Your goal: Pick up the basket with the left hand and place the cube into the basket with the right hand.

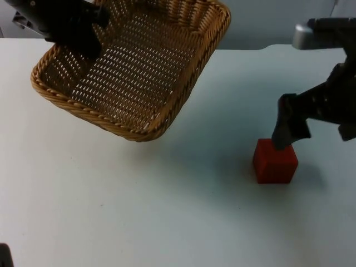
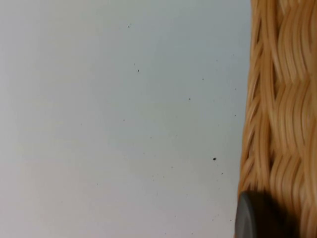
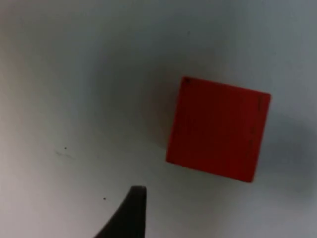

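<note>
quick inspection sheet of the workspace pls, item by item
surface: white table, a few small dark specks
basket: wicker basket held tilted above the table, nothing in it
cube: red cube on the table, apart from the basket
clutter: nothing seen
left gripper: left gripper at the basket's rim, holding it
right gripper: right gripper just above the cube, not gripping it
cables: nothing noted
surroundings: grey partition wall behind the table

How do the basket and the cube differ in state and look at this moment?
The basket hangs tilted off the table, gripped by the left tool; the cube sits flat on the table, with the right tool just above it. The basket is open tan wicker; the cube is solid red. The basket looks far larger.
</note>
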Controlling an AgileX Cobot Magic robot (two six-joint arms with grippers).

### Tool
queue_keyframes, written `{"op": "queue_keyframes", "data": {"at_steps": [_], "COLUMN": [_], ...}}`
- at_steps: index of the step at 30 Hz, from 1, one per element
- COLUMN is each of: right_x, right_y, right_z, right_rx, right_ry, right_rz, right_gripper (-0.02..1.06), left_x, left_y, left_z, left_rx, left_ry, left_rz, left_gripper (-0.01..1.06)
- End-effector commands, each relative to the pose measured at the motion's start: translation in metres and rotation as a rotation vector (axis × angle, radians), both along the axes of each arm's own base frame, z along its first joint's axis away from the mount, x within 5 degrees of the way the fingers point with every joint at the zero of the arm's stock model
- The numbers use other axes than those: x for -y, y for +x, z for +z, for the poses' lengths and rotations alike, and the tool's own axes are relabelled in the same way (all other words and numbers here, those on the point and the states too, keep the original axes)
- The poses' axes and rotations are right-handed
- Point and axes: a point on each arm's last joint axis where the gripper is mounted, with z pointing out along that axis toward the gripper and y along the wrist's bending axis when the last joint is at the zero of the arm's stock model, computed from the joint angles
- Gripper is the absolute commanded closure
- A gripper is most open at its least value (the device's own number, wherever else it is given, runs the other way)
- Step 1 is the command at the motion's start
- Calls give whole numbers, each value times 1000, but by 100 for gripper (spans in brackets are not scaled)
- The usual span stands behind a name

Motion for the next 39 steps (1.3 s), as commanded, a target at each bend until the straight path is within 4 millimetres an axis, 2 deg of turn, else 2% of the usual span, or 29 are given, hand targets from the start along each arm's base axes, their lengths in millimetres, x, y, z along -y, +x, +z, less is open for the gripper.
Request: {"op": "queue_keyframes", "data": {"at_steps": [1, 8, 21, 23, 24, 25, 26, 27, 29, 31, 33, 34, 35, 37, 39], "right_x": [-10, -28, -29, -28, -28, -28, -26, -25, -23, -21, -13, -6, -6, 8, 9], "right_y": [4, 8, 13, 15, 16, 16, 18, 21, 26, 33, 45, 54, 54, 66, 74], "right_z": [-10, -32, -56, -57, -56, -56, -56, -54, -51, -45, -30, -15, -15, 15, 48], "right_rx": [6, 32, 31, 55, 73, 73, 94, 113, 148, 170, 196, 231, 231, 296, 395], "right_ry": [16, 35, -6, -31, -34, -34, -43, -41, -55, -99, -233, -346, -346, -540, -635], "right_rz": [2, 21, 40, 63, 68, 68, 78, 69, 60, 57, 24, -15, -15, -134, -165], "right_gripper": [1, 1, 2, 10, 18, 18, 33, 52, 100, 104, 104, 104, 104, 104, 105], "left_x": [1, 1, 1, 1, 1, 1, 1, 1, 1, 1, 1, 1, 1, 1, 1], "left_y": [1, 1, 1, 1, 1, 1, 1, 1, 1, 1, 1, 1, 1, 1, 1], "left_z": [11, 11, 11, 11, 11, 11, 11, 11, 11, 11, 11, 11, 11, 11, 11], "left_rx": [25, 25, 31, 31, 31, 31, 31, 31, 31, 31, 31, 31, 31, 31, 32], "left_ry": [-32, -32, -31, -31, -30, -30, -27, -27, -27, -27, -27, -27, -27, -27, -25], "left_rz": [21, 21, 25, 25, 24, 24, 23, 23, 23, 23, 23, 23, 23, 23, 22], "left_gripper": [105, 105, 105, 105, 105, 105, 105, 105, 105, 105, 105, 105, 105, 105, 105]}}
